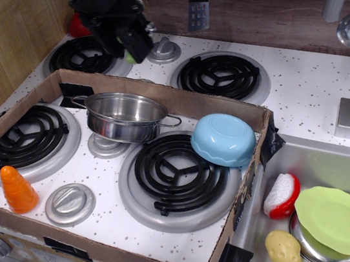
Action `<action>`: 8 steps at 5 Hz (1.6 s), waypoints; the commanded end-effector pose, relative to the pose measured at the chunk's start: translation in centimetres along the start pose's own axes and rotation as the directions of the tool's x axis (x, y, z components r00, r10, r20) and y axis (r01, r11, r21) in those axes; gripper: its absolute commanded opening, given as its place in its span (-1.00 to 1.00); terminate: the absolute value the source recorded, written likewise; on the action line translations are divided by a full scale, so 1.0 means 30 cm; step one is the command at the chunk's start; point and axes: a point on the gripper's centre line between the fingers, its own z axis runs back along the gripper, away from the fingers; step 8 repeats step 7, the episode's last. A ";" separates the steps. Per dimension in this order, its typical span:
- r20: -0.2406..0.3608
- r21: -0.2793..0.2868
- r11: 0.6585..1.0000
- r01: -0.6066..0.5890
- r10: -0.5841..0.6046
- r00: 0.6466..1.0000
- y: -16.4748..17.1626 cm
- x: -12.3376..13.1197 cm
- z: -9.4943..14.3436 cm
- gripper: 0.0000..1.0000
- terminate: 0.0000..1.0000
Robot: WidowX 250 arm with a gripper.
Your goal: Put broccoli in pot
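Note:
The black gripper (122,42) hangs over the back left burner, behind the cardboard wall. It is shut on the broccoli (127,44), of which only a small light-green patch shows between the fingers. The shiny steel pot (124,116) with thin wire handles stands inside the cardboard tray, in front of and below the gripper, tilted a little on a silver knob. The pot looks empty.
A cardboard tray wall (177,98) rings the front burners. A light-blue bowl (223,139) lies tipped at its right, an orange carrot (18,189) at its left. The sink holds a lime plate (339,220), a potato (283,249) and a red-white toy (282,195). A grater (198,13) hangs on the back wall.

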 end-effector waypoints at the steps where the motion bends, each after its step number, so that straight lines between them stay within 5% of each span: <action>1: -0.009 0.038 0.999 -0.013 0.013 1.000 0.012 -0.004 0.041 1.00 -1.00; 6: -0.014 0.039 0.999 -0.028 0.029 0.999 -0.005 -0.003 0.051 1.00 -1.00; 7: -0.014 0.039 0.999 -0.028 0.029 0.999 -0.005 -0.003 0.051 1.00 1.00; 8: -0.014 0.039 0.999 -0.028 0.029 0.999 -0.005 -0.003 0.051 1.00 1.00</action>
